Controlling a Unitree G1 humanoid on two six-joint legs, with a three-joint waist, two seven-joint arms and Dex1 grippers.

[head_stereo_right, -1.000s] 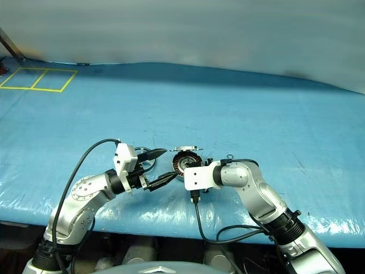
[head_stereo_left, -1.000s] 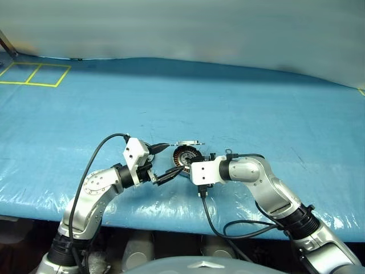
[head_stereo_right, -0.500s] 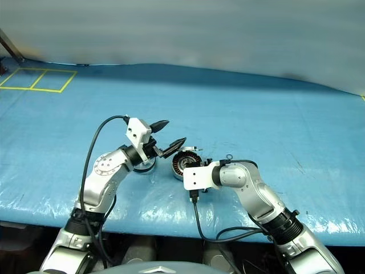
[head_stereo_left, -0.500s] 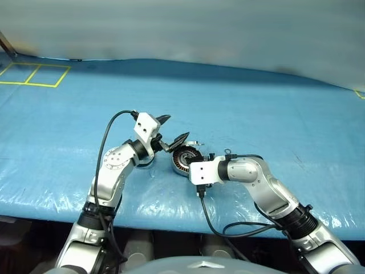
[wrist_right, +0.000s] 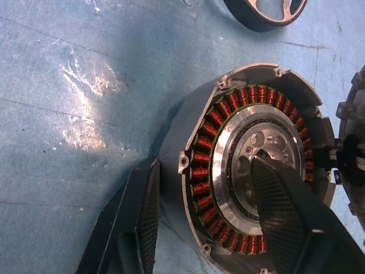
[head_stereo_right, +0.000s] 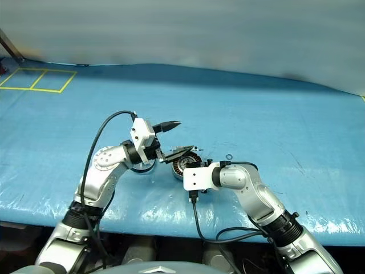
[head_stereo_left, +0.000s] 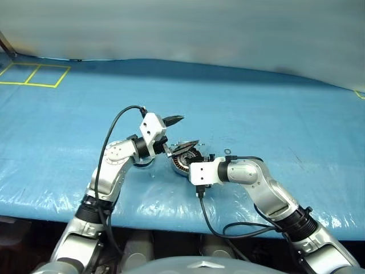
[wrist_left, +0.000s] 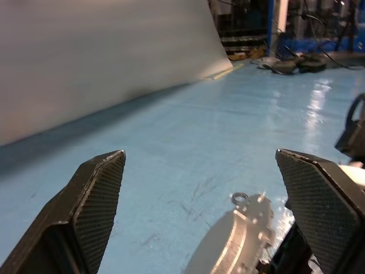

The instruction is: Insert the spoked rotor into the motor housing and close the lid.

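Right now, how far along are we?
Done: only the housing is steadied. The right gripper clamps its wall. In hand: the open left gripper is at the half-raised lid. Left: the rotor lies on the table beside the housing, not inserted; then close the lid.

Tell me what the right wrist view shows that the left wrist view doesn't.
Right wrist view: the motor housing face-on, its copper windings ringing a pale centre, with the right gripper clamped across its wall, one finger outside and one over the centre. Part of the spoked rotor lies beyond it.

Left wrist view: the left gripper wide open and holding nothing, the lid seen nearly edge-on between its fingers, and a grey backdrop beyond the table.

Both: the blue table cover.
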